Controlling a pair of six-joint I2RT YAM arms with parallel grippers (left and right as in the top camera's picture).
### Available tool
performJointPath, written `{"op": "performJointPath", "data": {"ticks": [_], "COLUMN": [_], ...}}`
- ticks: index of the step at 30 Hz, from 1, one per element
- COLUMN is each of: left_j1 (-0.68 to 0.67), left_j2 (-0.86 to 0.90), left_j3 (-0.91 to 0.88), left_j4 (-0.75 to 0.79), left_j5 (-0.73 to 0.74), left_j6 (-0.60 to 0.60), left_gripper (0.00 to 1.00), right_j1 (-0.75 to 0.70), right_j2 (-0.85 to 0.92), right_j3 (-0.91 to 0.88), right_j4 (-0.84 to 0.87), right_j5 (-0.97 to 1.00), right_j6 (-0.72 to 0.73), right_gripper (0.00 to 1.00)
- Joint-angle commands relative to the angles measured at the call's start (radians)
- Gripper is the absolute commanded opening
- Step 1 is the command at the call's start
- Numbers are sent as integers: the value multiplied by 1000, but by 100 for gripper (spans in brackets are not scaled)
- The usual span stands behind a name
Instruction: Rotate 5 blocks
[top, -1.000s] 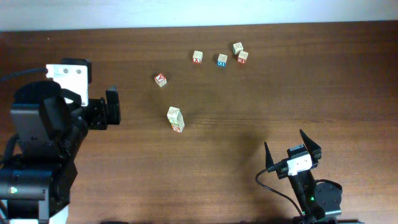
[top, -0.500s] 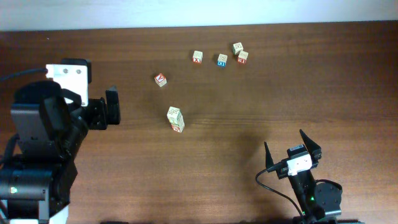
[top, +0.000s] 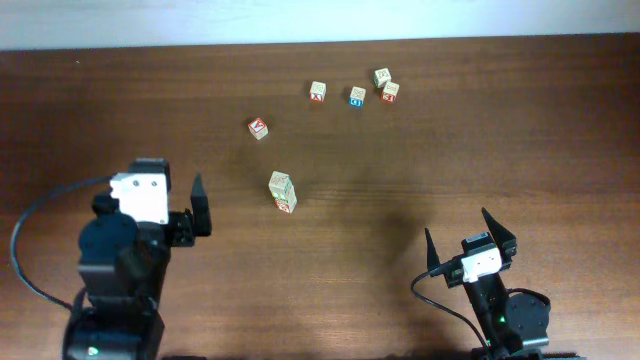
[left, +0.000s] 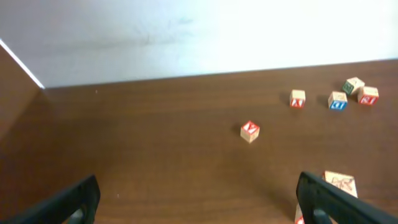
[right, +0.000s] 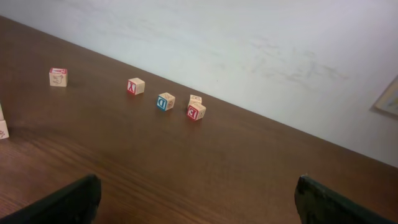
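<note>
Three pale lettered blocks lie apart at the far side: one (top: 318, 92), one (top: 382, 77) and one (top: 391, 92) touching or nearly touching it. Two more blocks form a small stack (top: 282, 191) mid-table. The left wrist view shows the stack (left: 339, 182) partly behind the right fingertip (left: 323, 199). My left gripper (top: 149, 187) stands open and holds nothing, left of the stack and clear of it. Near the front edge at right, my right gripper (top: 457, 222) is open too, far from every block. In the right wrist view the far blocks (right: 196, 111) are small.
A blue-lettered cube (top: 357, 96) sits between the far blocks. A cube with a red face (top: 259, 128) lies alone up and left of the stack. The white wall (left: 199, 31) bounds the table's far edge.
My left arm has moved toward the front edge and a little right, now lower and closer to the stack's level. The blocks and the right arm have not moved.
</note>
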Motion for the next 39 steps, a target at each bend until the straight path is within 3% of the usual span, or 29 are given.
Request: {"op": "performJointPath", "data": {"ticks": [1, 10, 24, 39], "left_j1": [6, 6, 6, 6], "left_j2": [-80, -270, -538, -686], "left_j3": [-114, -418, -742, -824], "left_j4": [48, 311, 509, 533], "left_j5": [0, 48, 48, 42], "left_j6": [2, 2, 2, 66], "left_gripper": [99, 99, 99, 99], "right_j1": [5, 5, 5, 5], "right_j2": [-11, -11, -11, -11], "right_j3": [-8, -8, -8, -8], "right_j4": [-1, -1, -1, -1], "right_j5": [-9, -9, -9, -9], "right_j6": [8, 8, 8, 8], "right_gripper": [99, 98, 98, 99]}}
